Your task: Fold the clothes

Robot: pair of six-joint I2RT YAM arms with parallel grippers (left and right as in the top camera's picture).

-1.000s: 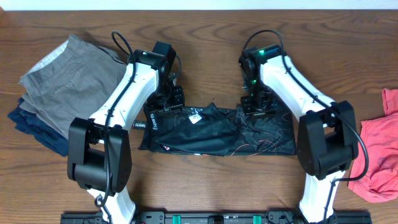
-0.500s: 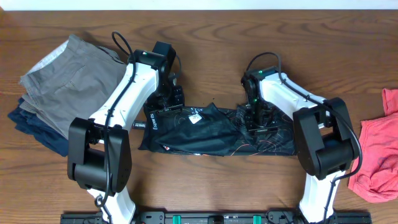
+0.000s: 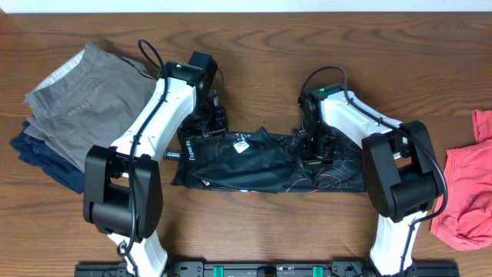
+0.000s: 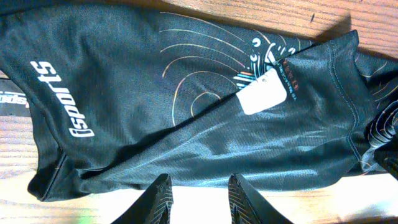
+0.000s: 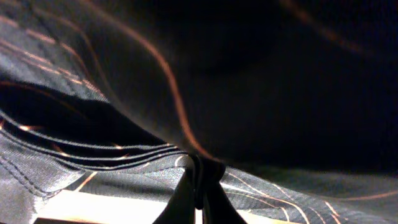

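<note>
- The black jersey (image 3: 269, 161) lies spread as a long, rumpled strip across the middle of the bench (image 3: 254, 46), between the two arms.
- The left claw (image 4: 199, 184) sits at the jersey's far-left edge. Its two fingers stand partly apart with a clear gap, and nothing shows gripped between them. Their tips hover well above the cloth.
- In the left wrist view, white lettering (image 4: 62, 99) runs along the jersey's left part. A white tag (image 4: 263, 92) lies on the cloth near a cluster of orange and white contour lines.
- The right claw (image 5: 198, 186) is pressed down into the jersey right of its middle. Its fingers are closed together and pinch a raised fold of the cloth.
- The fabric lifts away from that pinch in a dark tent that fills most of the right wrist view, with thin orange lines running over it.
- From overhead, the white right arm (image 3: 361, 123) leans over the jersey's right half and covers part of it. The white left arm (image 3: 154, 115) crosses the jersey's upper-left corner.
- A pile of folded grey and navy trousers (image 3: 77, 108) lies on the bench at far left, well apart from the jersey.
- A red shirt (image 3: 465, 192) lies crumpled at the right edge, partly out of view and apart from the jersey.
</note>
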